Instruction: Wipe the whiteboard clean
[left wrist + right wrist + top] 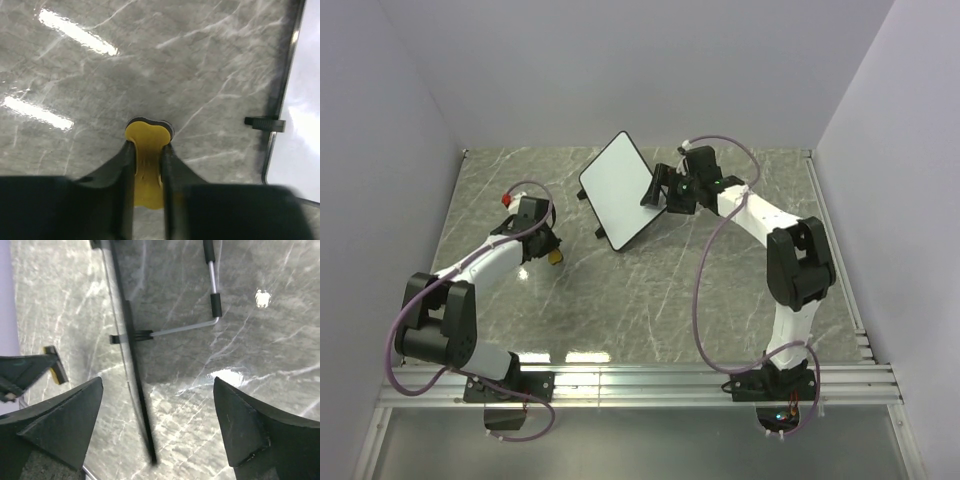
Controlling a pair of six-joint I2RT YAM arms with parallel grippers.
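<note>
At the far middle of the grey marbled bench [650, 300], the whiteboard [616, 190] stands propped at a tilt, and its face shows plain white in the overhead view. The right claw [653, 187] is at the board's right edge. In the right wrist view its fingers [65, 415] are spread wide, with the board's thin black rim seen edge-on between them and touching neither. A bent wire leg [186, 329] with black sleeves runs from that rim down to the bench. Left of the board and apart from it, the left claw [553, 250] sits low over the bench. In the left wrist view it is clamped on a small yellow eraser [146, 132], whose rounded head sticks out past the fingertips. The board's rim and one black foot show at the right edge of that view.
</note>
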